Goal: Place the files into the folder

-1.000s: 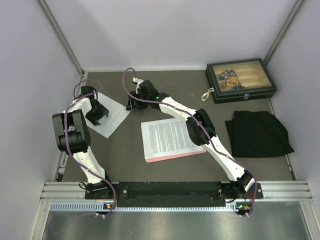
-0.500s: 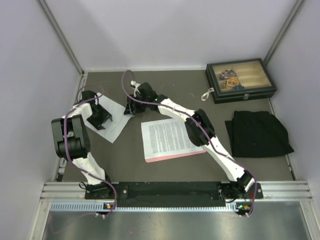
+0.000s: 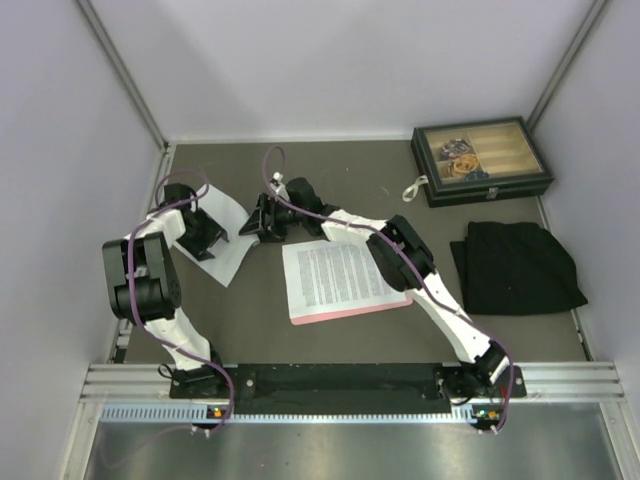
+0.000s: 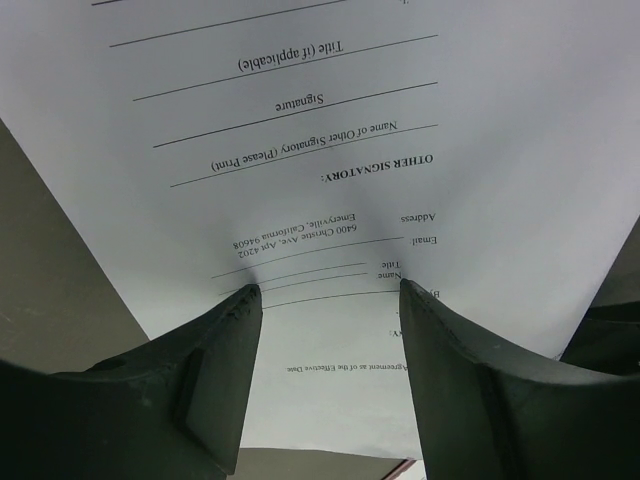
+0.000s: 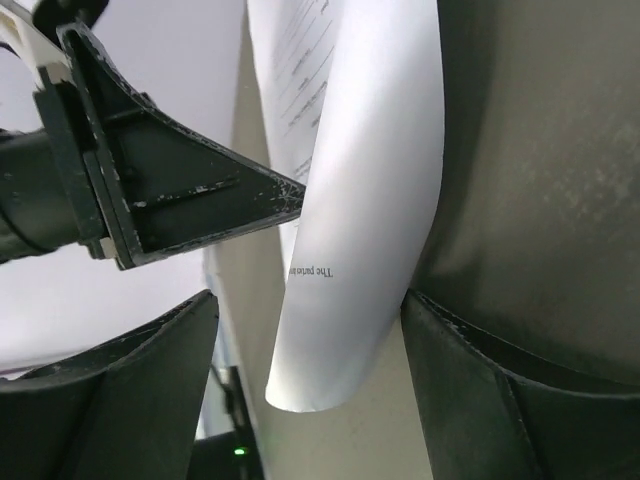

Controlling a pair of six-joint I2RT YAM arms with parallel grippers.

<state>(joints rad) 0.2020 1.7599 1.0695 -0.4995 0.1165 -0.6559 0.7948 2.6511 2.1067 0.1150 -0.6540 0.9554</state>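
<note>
- The left fingers are spread apart with nothing clamped between them. Both tips rest on the sparse sheet, just below its signature lines.
- The right fingers are also held wide apart. A lifted, curled edge of the same sheet stands in the gap between them. It lies against the finger on the right of that view and is clear of the other, so it is not pinched.
- In the right wrist view, a black finger of the left arm meets the flat part of the paper with its tip.
- From above, the left fingers sit over the sparse sheet at the left of the worktop. The right fingers are at the sheet's right edge.
- This sheet is near the folder but lies to its left, not on it.
- The dense sheet lies flat on the pink folder at the middle of the worktop. A pink strip shows along its near edge.
- A black cloth lies to the right, and a dark box with a glass lid sits at the far right corner.
</note>
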